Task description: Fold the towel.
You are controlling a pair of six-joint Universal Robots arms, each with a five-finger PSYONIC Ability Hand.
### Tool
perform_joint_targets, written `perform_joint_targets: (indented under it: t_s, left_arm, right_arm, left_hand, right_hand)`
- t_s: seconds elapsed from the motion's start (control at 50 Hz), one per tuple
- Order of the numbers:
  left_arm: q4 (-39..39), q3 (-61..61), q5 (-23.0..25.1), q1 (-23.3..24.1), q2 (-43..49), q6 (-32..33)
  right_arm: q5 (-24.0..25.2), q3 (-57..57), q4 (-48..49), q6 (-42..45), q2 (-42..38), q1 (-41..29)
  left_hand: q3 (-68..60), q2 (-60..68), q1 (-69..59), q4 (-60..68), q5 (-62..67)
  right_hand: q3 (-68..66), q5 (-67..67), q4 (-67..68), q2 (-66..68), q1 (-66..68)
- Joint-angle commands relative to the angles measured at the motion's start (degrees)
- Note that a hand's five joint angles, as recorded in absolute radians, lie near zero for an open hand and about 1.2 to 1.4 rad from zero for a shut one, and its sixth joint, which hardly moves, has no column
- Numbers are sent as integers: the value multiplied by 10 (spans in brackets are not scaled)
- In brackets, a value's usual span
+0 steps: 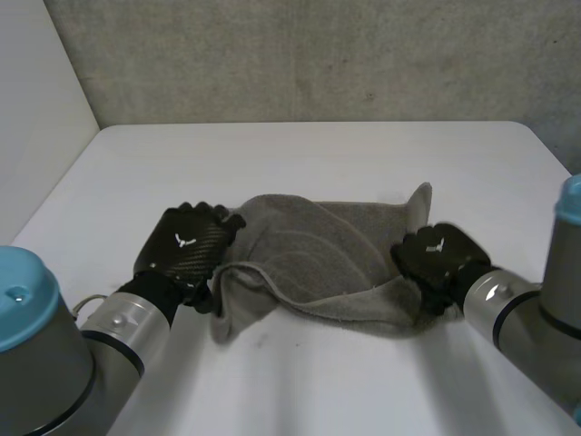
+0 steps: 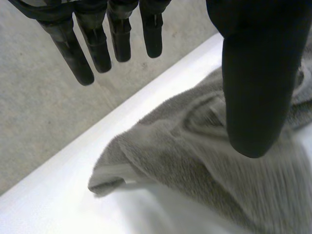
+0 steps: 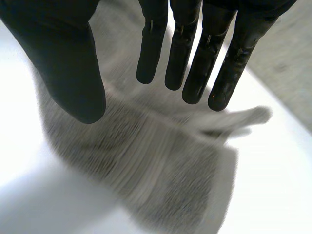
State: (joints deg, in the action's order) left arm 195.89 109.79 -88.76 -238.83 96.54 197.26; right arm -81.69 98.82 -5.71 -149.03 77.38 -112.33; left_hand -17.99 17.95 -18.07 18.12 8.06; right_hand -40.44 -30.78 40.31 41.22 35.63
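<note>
A grey towel point(image 1: 327, 263) lies crumpled and loosely folded in the middle of the white table point(image 1: 300, 154). My left hand point(image 1: 186, 243) hovers at its left end, fingers point(image 2: 92, 44) straight and spread, thumb point(image 2: 256, 83) apart, nothing held; the towel point(image 2: 195, 161) lies below its palm. At the towel's right end is my right hand point(image 1: 438, 259), its fingers point(image 3: 195, 58) straight and thumb point(image 3: 68, 63) apart above the towel point(image 3: 146, 156), gripping nothing. One towel corner point(image 1: 421, 195) sticks up near the right hand.
Bare white table stretches behind the towel and in front of it. A grey wall point(image 1: 318, 54) stands at the table's far edge, and a white panel point(image 1: 36, 109) runs along the left side.
</note>
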Motion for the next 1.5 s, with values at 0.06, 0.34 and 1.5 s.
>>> perform_joint_targets:
  t_s: [0.06, 0.34, 1.5]
  left_arm:
    - [-40, -3, 2, -1, -62, -4]
    - [-52, -33, -7, 9, -75, -105]
    - [-208, -172, -129, 27, 130, -382]
  right_arm:
    - [5, -8, 31, -99, 74, 16]
    - [22, -121, -51, -11, -33, 41]
    - [24, -176, -35, 0, -77, 77]
  left_hand:
    - [36, -35, 36, -37, -36]
    - [21, -20, 21, -22, -21]
    - [-275, 276, -275, 274, 275]
  right_hand:
    - [-41, -38, 43, 33, 89]
    - [87, 90, -85, -94, -39]
    - [-396, -392, 397, 388, 444]
